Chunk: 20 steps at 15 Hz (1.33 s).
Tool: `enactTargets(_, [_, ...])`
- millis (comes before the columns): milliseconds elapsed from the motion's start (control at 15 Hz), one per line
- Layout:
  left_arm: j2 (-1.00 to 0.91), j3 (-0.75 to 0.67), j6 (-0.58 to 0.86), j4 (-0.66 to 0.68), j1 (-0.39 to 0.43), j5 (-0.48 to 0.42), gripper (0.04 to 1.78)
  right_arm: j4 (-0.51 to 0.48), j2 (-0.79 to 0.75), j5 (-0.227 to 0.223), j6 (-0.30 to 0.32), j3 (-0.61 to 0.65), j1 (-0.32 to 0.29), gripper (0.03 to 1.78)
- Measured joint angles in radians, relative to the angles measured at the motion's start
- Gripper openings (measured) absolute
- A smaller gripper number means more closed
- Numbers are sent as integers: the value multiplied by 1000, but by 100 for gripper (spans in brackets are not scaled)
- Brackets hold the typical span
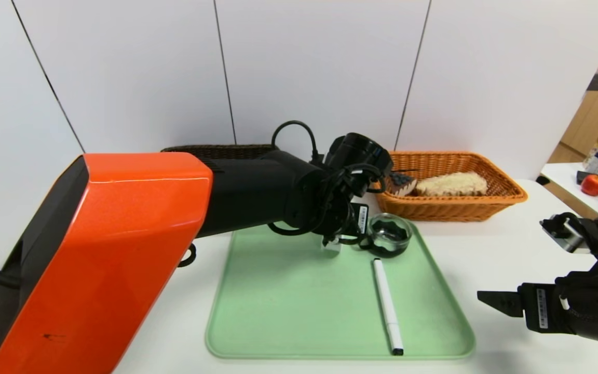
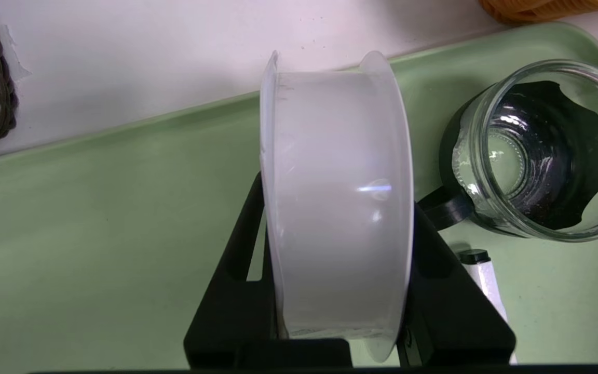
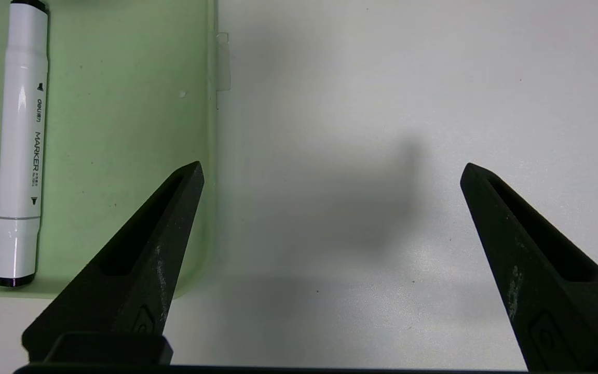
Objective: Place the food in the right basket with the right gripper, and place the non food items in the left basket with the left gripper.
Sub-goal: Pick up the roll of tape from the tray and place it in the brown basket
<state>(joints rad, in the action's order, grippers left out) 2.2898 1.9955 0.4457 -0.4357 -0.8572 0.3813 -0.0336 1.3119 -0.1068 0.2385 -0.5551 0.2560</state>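
Note:
My left gripper point(image 1: 333, 241) is shut on a translucent white round plastic container point(image 2: 338, 197), held on its edge over the back of the green tray point(image 1: 288, 301); the container barely shows in the head view point(image 1: 331, 245). A glass jar with a dark inside point(image 1: 390, 235) stands next to it on the tray and shows in the left wrist view point(image 2: 538, 150). A white marker point(image 1: 387, 306) lies on the tray's right side. My right gripper point(image 1: 512, 259) is open and empty above the table, right of the tray.
The orange basket point(image 1: 454, 208) at the back right holds a pale bread-like piece point(image 1: 452, 183) and a dark item point(image 1: 400, 182). The dark basket point(image 1: 221, 150) sits at the back left, mostly behind my left arm. A side table with an apple point(image 1: 595, 184) stands at far right.

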Motion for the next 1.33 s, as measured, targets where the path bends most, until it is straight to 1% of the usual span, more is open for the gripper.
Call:
enactTargets(333, [-37, 0, 3, -12, -2, -27, 58, 0, 5, 1, 1, 0, 0, 171])
enactTargets(533, [-121, -1, 4, -26, -2, -62, 58, 3, 14, 4, 1, 0, 0, 171])
enactTargets(733, [-234, -1, 3, -24, 14, -71, 58, 41, 31, 4, 0, 1, 0, 171])
enactTargets(933, [-330, -1, 0, -19, 87, -69, 58, 52, 49, 4, -1, 0, 0, 171])
enactTargets(1333, [-433, -40, 18, -25, 295, -79, 58, 52, 62, 3, 0, -5, -1, 171])
